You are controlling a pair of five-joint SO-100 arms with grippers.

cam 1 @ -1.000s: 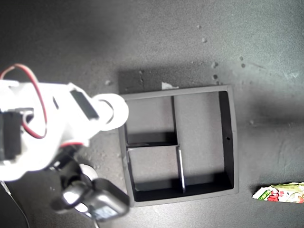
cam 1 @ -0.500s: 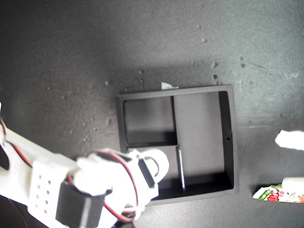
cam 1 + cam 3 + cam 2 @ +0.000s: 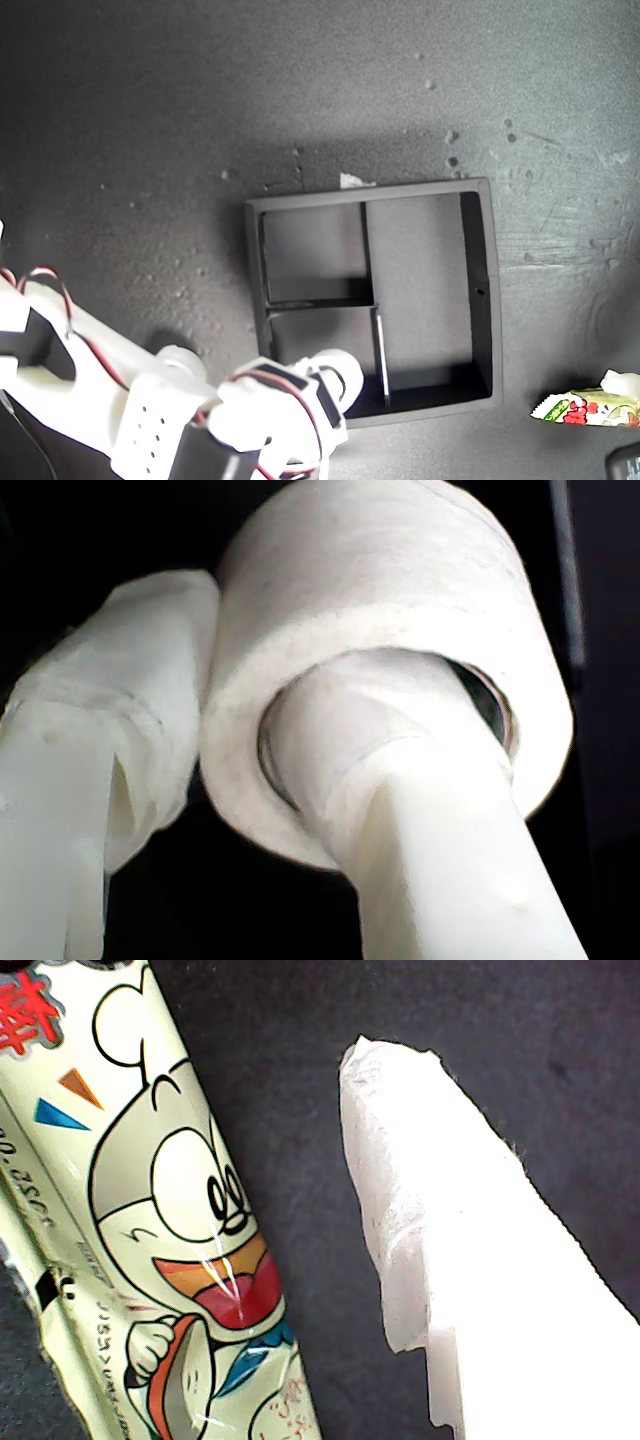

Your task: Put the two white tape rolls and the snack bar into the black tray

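The black tray [image 3: 482, 300] lies in the middle of the exterior view. A white tape roll [image 3: 400, 590] is held by my second gripper [image 3: 250, 680], one finger through its hole and the other outside the wall. That arm [image 3: 280, 405] reaches in from the exterior view's lower left over the tray's lower-left small compartment and the roll shows at its tip. The other white tape roll is partly hidden behind the second arm, left of the tray. The snack bar [image 3: 585, 408] [image 3: 150, 1220] lies at the exterior view's lower right. My first gripper [image 3: 618, 384] hangs right over it, open, with one finger [image 3: 450, 1240] beside the wrapper.
The table [image 3: 300, 100] is a dark matte surface with small white specks. A scrap of white [image 3: 355, 181] sits at the tray's far wall. The tray's upper small compartment and long compartment hold nothing.
The second arm swung from the exterior view's left down to the tray's lower-left compartment. The first gripper's white fingers came in at the exterior view's right and dropped to the snack bar.
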